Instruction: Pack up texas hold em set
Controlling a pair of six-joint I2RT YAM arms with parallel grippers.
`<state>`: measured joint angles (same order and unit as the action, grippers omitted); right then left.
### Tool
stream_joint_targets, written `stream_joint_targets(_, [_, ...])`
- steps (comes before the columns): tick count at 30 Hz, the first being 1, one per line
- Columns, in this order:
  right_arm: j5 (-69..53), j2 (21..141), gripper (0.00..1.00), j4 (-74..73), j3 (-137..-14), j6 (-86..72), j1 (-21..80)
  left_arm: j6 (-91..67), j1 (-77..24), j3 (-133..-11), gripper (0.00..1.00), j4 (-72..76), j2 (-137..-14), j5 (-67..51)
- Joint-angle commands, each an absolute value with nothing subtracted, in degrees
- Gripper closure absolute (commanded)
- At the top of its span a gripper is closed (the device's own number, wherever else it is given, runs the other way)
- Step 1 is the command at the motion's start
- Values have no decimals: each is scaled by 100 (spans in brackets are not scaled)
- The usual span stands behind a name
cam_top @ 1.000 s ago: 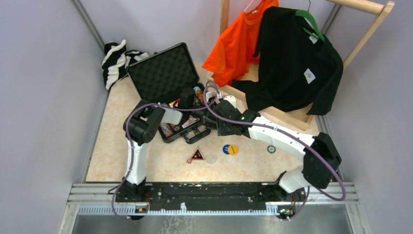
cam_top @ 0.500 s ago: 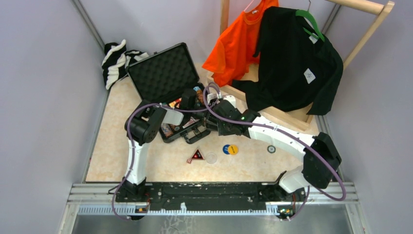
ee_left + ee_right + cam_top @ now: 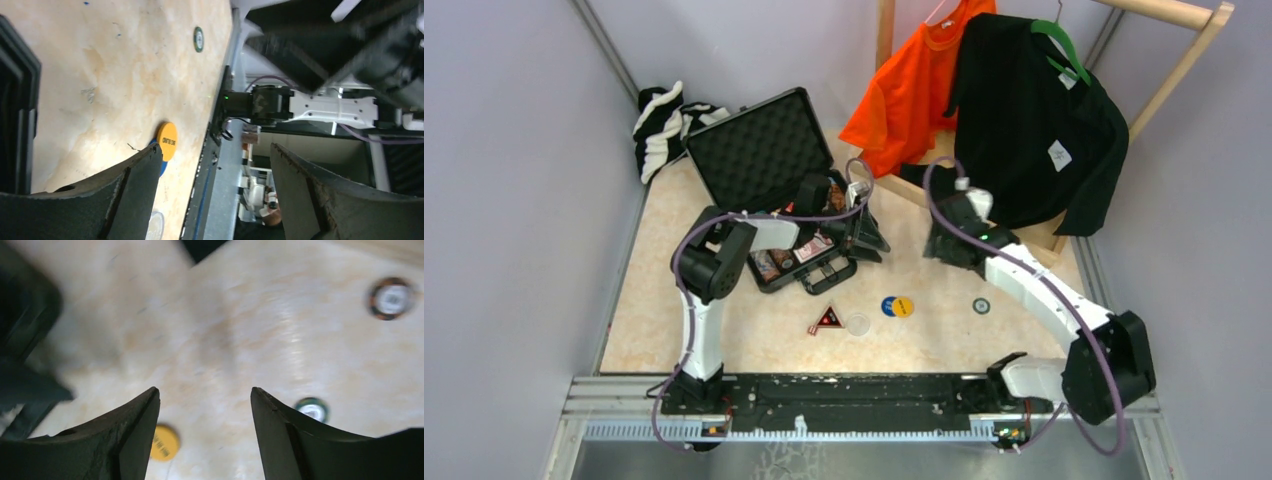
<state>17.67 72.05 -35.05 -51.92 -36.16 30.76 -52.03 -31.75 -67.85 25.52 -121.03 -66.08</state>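
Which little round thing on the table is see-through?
The clear disc beside the black-red triangle. The yellow disc, the blue disc next to it and the dark chip farther right are all coloured.

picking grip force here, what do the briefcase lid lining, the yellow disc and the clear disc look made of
Briefcase lid lining: soft foam, matte black; dimpled egg-crate surface. Yellow disc: probably hard plastic, smooth; flat even colour with dark print. Clear disc: likely transparent plastic, slightly glossy; the table shows through it.
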Motion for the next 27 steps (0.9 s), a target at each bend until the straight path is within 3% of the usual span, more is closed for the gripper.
stream_joint_targets(1, [2420, 6783, 32, -3504, -4895, -3728, 2050, -4075, -3156, -6694, 12, 1494, -11428, -5566])
stream_joint_targets(7, [2256, 6952, 29, -3255, -4446, -3649, 994, -3860, -3163, -6075, 8, 1765, -10775, -4664])
stream_joint_targets(13, [2149, 7293, 21, -3036, -4332, -3531, 532, -4105, -3165, -5590, 2, 2503, -10690, -4703])
stream_joint_targets(19, [1944, 7506, 22, -2559, -4183, -3274, -209, -4252, -3170, -5547, 1, 2794, -10843, -4890])
stream_joint_targets(27, [1749, 8213, 31, -2115, -4443, -3020, -544, -4340, -3166, -5515, 1, 3130, -10917, -5025])
